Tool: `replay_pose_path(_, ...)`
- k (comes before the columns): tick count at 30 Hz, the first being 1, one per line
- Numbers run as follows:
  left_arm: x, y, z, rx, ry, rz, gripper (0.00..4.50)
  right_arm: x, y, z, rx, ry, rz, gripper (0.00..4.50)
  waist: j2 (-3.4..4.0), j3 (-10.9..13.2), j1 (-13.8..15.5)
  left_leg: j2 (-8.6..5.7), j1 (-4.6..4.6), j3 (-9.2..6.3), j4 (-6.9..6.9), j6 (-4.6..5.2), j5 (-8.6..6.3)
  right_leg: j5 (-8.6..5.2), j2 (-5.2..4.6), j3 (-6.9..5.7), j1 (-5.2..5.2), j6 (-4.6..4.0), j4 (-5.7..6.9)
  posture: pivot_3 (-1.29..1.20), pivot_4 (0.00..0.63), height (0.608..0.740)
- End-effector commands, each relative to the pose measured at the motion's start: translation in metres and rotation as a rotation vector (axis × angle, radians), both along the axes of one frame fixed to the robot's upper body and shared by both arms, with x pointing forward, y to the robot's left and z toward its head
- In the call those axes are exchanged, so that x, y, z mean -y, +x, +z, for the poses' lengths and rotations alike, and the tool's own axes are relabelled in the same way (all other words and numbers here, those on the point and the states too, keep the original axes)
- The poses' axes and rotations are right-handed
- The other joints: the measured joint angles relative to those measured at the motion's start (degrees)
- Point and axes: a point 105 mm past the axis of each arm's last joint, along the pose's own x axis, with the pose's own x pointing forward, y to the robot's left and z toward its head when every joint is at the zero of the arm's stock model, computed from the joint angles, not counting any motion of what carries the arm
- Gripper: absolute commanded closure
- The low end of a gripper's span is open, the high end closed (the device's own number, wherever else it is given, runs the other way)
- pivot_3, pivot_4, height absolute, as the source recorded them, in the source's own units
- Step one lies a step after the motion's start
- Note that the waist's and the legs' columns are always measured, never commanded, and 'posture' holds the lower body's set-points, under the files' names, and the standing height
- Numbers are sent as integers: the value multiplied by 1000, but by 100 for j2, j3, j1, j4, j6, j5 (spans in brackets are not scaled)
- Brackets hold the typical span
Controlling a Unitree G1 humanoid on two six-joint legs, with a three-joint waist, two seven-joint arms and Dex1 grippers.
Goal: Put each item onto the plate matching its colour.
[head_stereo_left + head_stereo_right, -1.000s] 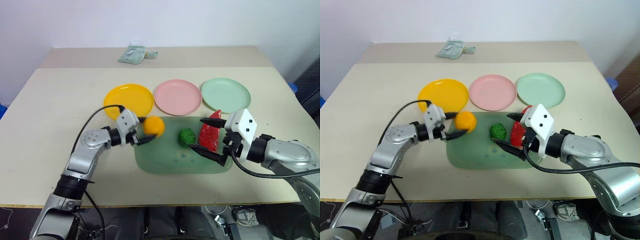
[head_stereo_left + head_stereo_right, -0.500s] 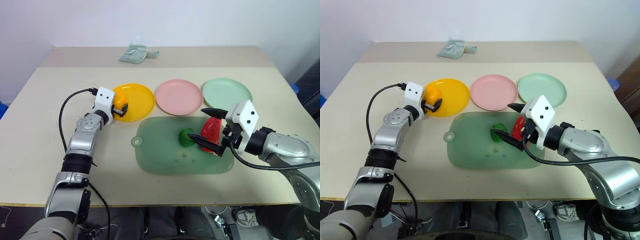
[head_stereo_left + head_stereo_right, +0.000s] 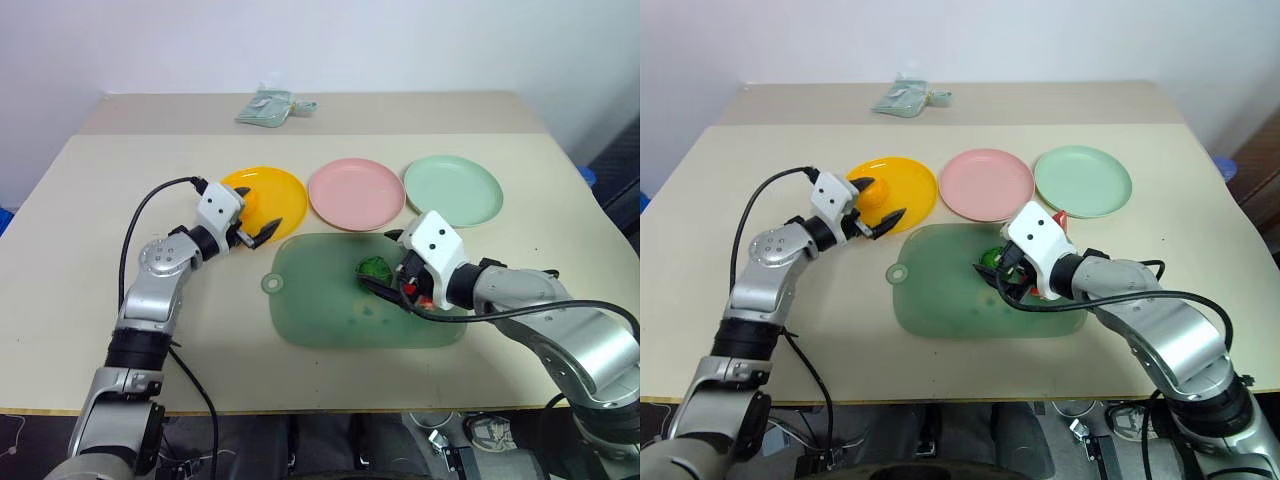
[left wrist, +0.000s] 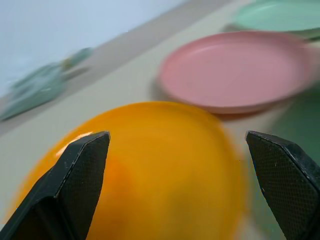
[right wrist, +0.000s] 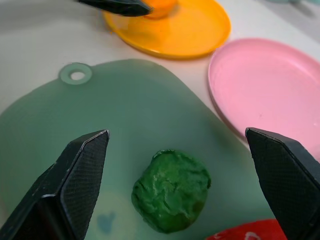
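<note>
One of three items looks sorted: the orange fruit (image 3: pixel 872 192) sits on the yellow plate (image 3: pixel 281 196), at the edge nearest the left gripper (image 3: pixel 254 230), whose fingers are spread apart with nothing between them, just beside that rim. The other two are not yet placed. The bumpy dark-green ball (image 5: pixel 171 190) lies on the translucent green mat (image 3: pixel 320 305), and the red watermelon wedge (image 3: pixel 1053 216) lies close beside it, mostly hidden behind the right arm in the head views. The right gripper (image 3: pixel 992 278) hangs over the ball with its fingers released and wide, one to each side of it, touching nothing as far as the wrist view shows. The pink plate (image 3: pixel 355 193) and the mint green plate (image 3: pixel 452 190) stand bare on the table (image 3: pixel 90 210) beyond the mat, so roughly two thirds of the job remains
</note>
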Motion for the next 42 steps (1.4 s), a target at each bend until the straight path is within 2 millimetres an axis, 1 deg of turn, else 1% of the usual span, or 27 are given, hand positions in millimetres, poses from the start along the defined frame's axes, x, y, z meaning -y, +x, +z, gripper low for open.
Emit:
replay_pose_path(1,22,-25,9,14,4,-161,55,-6,3,-4,-60,-10,-40,0,1,0,-5,0,-5,0,0,0,0,0,0,0,-5,0,1,0,150,740)
replay_pose_path(4,26,-33,6,2,11,-183,55,-2,5,-17,-139,-57,-109,0,3,-2,-6,0,-22,0,3,0,1,0,0,0,-26,0,11,0,150,740)
replay_pose_path(9,26,-39,1,-26,11,-206,55,-4,5,-21,-172,-71,-125,0,4,-2,-6,-1,-41,0,6,1,0,0,0,0,-44,0,12,0,150,740)
replay_pose_path(12,25,-40,-2,-33,13,-209,0,-3,7,-21,-174,-74,-141,857,4,-2,-7,-1,-45,0,7,2,1,0,1,-1,-48,0,14,0,150,740)
replay_pose_path(13,24,-40,-2,-35,12,-211,0,-3,7,-20,-171,-74,-143,1411,4,-2,-6,-1,-45,0,7,3,0,1,1,-2,-48,0,14,0,150,740)
replay_pose_path(15,23,-41,-5,-50,10,-218,0,-10,8,-6,-121,-43,-102,2288,4,-2,-9,-1,-46,0,8,3,0,1,2,-2,-49,0,14,0,150,740)
replay_pose_path(16,22,-42,-5,-54,11,-221,0,-13,8,1,-97,-31,-84,2288,4,-2,-13,-1,-47,0,7,3,0,1,2,-2,-50,0,14,0,150,740)
replay_pose_path(18,21,-45,-7,-63,12,-231,0,-17,10,22,-8,-2,-45,2288,4,-2,-15,-1,-47,0,7,4,-1,1,4,-2,-51,0,15,0,150,740)
replay_pose_path(20,21,-48,-9,-73,8,-245,0,-12,16,46,71,33,-43,2288,4,-2,-22,-1,-48,0,7,5,-1,1,4,-2,-53,0,16,0,150,740)
replay_pose_path(22,23,-52,-9,-83,4,-264,0,8,33,69,143,54,-134,2288,4,-2,-15,-1,-49,0,8,6,-1,1,4,-2,-53,1,17,0,150,740)
replay_pose_path(24,27,-55,-9,-87,2,-278,0,45,58,85,212,32,-309,2288,3,-2,19,-2,-50,0,13,5,-1,1,4,-4,-51,1,17,0,150,740)
replay_pose_path(26,30,-57,-9,-87,1,-286,0,84,80,83,219,-11,-479,2288,0,-4,28,-4,-49,-1,14,5,-1,1,2,-6,-46,1,14,0,150,740)
replay_pose_path(27,32,-57,-9,-88,0,-289,0,99,88,80,223,-27,-530,2288,-2,-5,20,-5,-49,-1,14,4,0,1,1,-6,-45,1,12,0,150,740)
replay_pose_path(29,35,-57,-8,-91,-9,-297,0,118,101,68,192,-20,-586,2288,-2,-5,-7,-6,-50,0,13,2,1,1,1,-5,-47,1,10,0,150,740)
replay_pose_path(30,36,-58,-7,-92,-12,-300,0,123,105,63,175,-10,-598,2288,-1,-5,-23,-5,-50,1,11,1,1,1,1,-5,-49,1,11,0,150,740)
replay_pose_path(31,39,-59,-7,-92,-15,-305,0,129,111,55,166,-21,-611,2288,2,-5,-42,-5,-50,3,8,-2,3,1,3,-5,-51,1,12,0,150,740)
replay_pose_path(33,45,-61,-6,-92,-23,-318,0,136,122,36,129,-12,-608,2288,3,-5,-52,-3,-51,6,6,-4,5,1,9,-2,-56,1,16,0,150,740)
replay_pose_path(36,49,-64,-5,-92,-30,-325,0,144,132,19,115,-9,-613,2288,3,-5,-41,-2,-50,10,8,-4,6,1,12,1,-55,1,21,0,150,740)
replay_pose_path(37,50,-65,-5,-94,-32,-326,0,148,135,16,118,-16,-619,1934,4,-4,-39,-3,-50,10,9,-4,6,1,12,1,-55,2,21,0,150,740)
replay_pose_path(39,51,-68,-5,-99,-36,-328,0,148,137,13,112,-4,-600,1226,4,-4,-29,-3,-50,10,10,-4,6,1,12,2,-55,2,22,0,150,740)
replay_pose_path(40,51,-69,-6,-102,-38,-328,0,148,137,15,133,-12,-598,818,4,-4,-24,-3,-51,10,11,-4,6,1,12,2,-55,2,23,0,150,740)
replay_pose_path(41,51,-71,-6,-104,-39,-327,0,148,137,19,163,-19,-594,276,4,-4,-22,-3,-51,10,11,-4,6,1,11,2,-55,2,22,0,150,740)
replay_pose_path(42,50,-72,-7,-107,-40,-324,0,148,136,25,197,-22,-594,126,4,-4,-23,-3,-51,10,11,-4,6,1,12,2,-55,2,22,0,150,740)
